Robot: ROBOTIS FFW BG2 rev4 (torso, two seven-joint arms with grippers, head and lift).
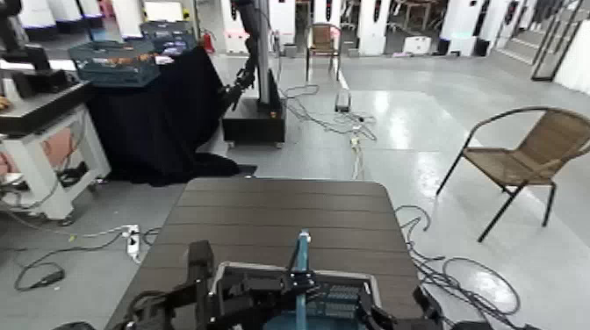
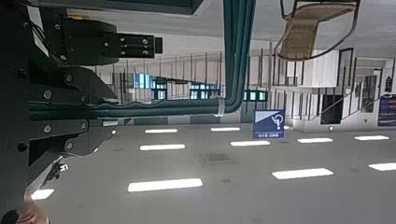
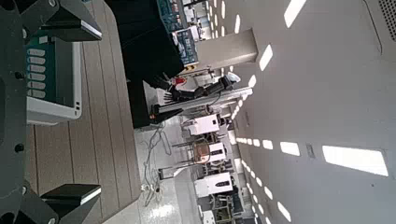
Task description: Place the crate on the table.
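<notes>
The crate (image 1: 338, 303) sits at the near edge of the dark brown slatted table (image 1: 281, 215), its thin teal handle (image 1: 302, 263) standing upright. My left gripper (image 1: 204, 283) is at the crate's handle. In the left wrist view its dark fingers (image 2: 79, 138) close around the handle (image 2: 238, 47). My right gripper (image 1: 386, 312) is at the crate's right end. In the right wrist view its fingers (image 3: 70, 19) are spread wide, one on each side of the crate (image 3: 42, 75), which rests on the table slats (image 3: 93, 121).
A wicker chair (image 1: 527, 149) stands on the floor to the right. A black-draped table (image 1: 158, 114) with darker crates (image 1: 114, 61) and a white workbench (image 1: 44, 132) are at the far left. A robot base (image 1: 255, 118) and cables (image 1: 351, 123) lie beyond the table.
</notes>
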